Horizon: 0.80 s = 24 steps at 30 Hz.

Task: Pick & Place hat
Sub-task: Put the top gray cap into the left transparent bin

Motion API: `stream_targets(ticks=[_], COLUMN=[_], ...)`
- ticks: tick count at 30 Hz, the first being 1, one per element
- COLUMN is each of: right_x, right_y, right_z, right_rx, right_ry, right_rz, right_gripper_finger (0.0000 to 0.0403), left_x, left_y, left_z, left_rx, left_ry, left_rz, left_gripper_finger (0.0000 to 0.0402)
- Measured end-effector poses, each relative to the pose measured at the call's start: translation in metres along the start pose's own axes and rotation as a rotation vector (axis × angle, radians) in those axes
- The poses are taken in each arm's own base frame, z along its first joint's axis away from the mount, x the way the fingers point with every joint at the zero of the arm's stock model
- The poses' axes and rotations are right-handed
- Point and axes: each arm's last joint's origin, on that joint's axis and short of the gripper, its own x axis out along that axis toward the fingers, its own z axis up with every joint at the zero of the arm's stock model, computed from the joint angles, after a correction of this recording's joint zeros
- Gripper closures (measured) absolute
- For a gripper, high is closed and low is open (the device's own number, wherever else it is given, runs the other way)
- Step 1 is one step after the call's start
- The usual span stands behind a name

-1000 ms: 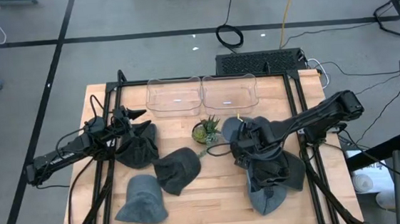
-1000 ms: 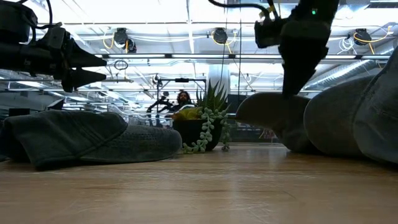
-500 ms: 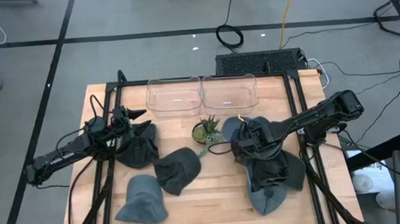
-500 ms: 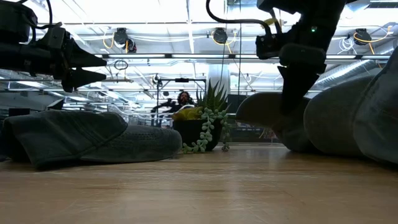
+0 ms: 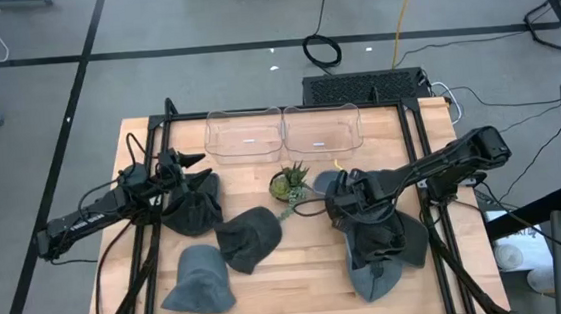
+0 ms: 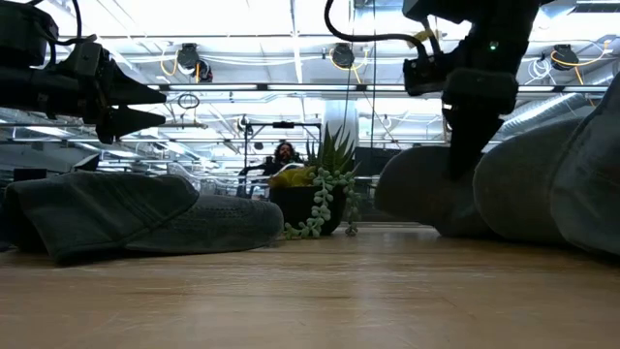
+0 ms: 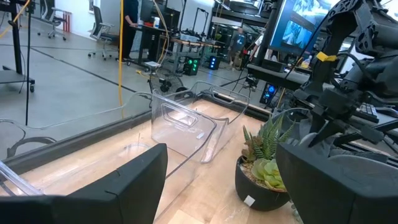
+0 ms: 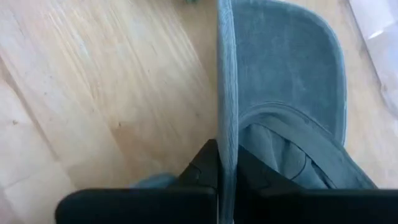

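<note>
Several grey hats lie on the wooden table. One hat [image 5: 358, 186], right of the plant, has its brim [image 5: 323, 182] pointing toward the table's left, and my right gripper [image 5: 338, 201] is shut on it from above. That hat leans on more grey hats [image 5: 383, 249] nearer the front edge. My left gripper [image 5: 197, 170] hangs open and level above another hat [image 5: 192, 209] at the left, touching nothing. Two more hats [image 5: 249, 238] [image 5: 200, 281] lie at the front left. My right gripper pinches the brim's edge [image 8: 227, 134] between its two fingers [image 8: 208, 163], near where the brim meets the crown [image 8: 292, 155]. The fingers come steeply from above, slanting from the table's right. The brim stands on edge between them, and the hat's lower part [image 6: 426, 208] rests on the table.
Two clear plastic bins [image 5: 244, 135] [image 5: 321, 127] stand side by side at the table's far edge. A small potted plant [image 5: 289, 183] sits at the middle, close to the held brim. Black frame rails [image 5: 415, 146] run along both sides. Bare wood lies at the front middle [image 5: 301, 286].
My right gripper has shut on the hat's brim. The brim, which lay flatter before, now stands more on edge between the fingers.
</note>
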Motion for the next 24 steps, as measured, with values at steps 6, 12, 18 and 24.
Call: stream_targets(ticks=[6, 12, 18, 24], right_x=[-0.03, -0.07, -0.107, -0.135], right_y=[-0.008, -0.02, -0.032, -0.036], right_z=[0.001, 0.004, 0.008, 0.021], right_rx=[0.013, -0.011, -0.074, -0.157], right_ry=[-0.025, -0.131, -0.304, -0.489], right_rz=[0.019, 0.069, 0.075, 0.069], right_gripper_finger=[0.0401, 0.0402, 0.0402, 0.0402], left_x=[0.0, 0.0, 0.0, 0.0], left_y=[0.0, 0.0, 0.0, 0.0], left_z=[0.0, 0.0, 0.0, 0.0], left_rx=[0.0, 0.0, 0.0, 0.0], left_ry=[0.0, 0.0, 0.0, 0.0], left_rz=[0.0, 0.0, 0.0, 0.0], left_gripper_finger=[0.0096, 0.0096, 0.0096, 0.0096])
